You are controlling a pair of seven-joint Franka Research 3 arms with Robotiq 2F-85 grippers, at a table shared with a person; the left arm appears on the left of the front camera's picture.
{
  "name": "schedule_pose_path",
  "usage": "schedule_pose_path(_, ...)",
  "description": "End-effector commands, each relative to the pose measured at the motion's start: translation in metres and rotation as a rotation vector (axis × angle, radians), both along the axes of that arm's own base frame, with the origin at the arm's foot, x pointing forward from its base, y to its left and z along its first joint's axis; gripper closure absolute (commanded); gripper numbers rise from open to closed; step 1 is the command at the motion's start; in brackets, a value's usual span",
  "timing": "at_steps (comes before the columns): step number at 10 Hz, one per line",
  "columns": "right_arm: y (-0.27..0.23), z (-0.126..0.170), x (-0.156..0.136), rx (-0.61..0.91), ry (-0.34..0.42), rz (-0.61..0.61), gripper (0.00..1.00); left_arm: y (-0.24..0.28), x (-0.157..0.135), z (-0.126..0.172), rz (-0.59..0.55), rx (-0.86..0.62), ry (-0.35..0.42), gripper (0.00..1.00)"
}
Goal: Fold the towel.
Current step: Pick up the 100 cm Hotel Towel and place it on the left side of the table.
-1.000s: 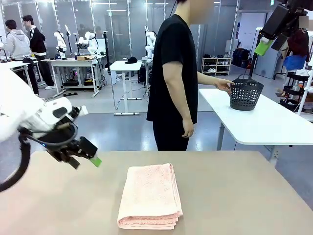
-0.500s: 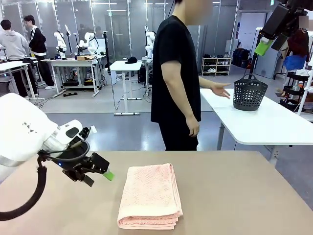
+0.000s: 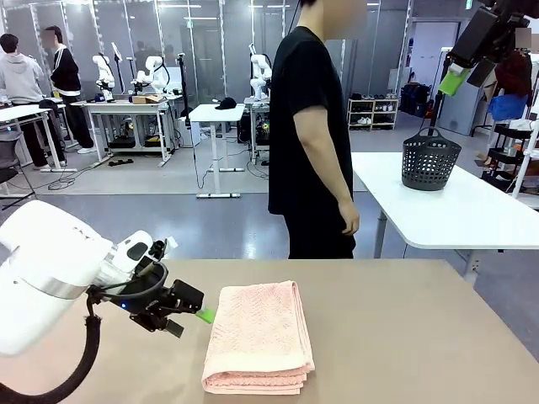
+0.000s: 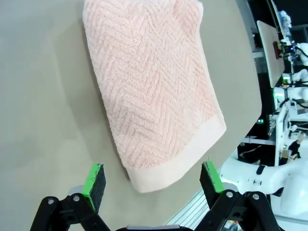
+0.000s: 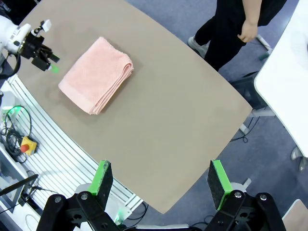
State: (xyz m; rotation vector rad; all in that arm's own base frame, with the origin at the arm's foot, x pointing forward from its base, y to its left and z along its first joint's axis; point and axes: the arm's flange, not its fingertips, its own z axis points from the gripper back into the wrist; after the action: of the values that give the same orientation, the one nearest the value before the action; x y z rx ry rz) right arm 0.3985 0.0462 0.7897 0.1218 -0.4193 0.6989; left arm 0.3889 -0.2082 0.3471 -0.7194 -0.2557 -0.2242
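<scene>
1. Towel (image 3: 258, 338) lies folded mid-bench (image 3: 404, 337), soft, light, limp terry.
2. My left fingers (image 3: 205, 316) spread wide beside its edge; right ones (image 5: 160, 182) wide, high above.
3. I judge the smooth band corner (image 4: 144, 180) the best hold.

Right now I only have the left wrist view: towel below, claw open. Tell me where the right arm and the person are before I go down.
Observer: The right claw is open and high above the right side of the table, far from the towel.
Operator: Now the person.
Observer: The person stands beyond the far edge, side-on, the near hand hanging by the hip, off the table.
Operator: Check the towel's layers.
Observer: Its near edge shows several stacked layers, so it lies already folded. Your left claw is just beside its left edge.
</scene>
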Motion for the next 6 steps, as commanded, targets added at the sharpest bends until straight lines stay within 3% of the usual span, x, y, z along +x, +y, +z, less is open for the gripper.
schedule_pose_path(1,-0.001,0.001,-0.001,-0.005,0.005,-0.004,0.0,-0.006,0.014,-0.024,0.018,-0.047,-0.043,0.0)
schedule_pose_path(6,-0.001,0.001,-0.001,-0.005,0.005,-0.004,0.0,-0.016,0.032,-0.062,0.065,-0.125,-0.038,0.0)
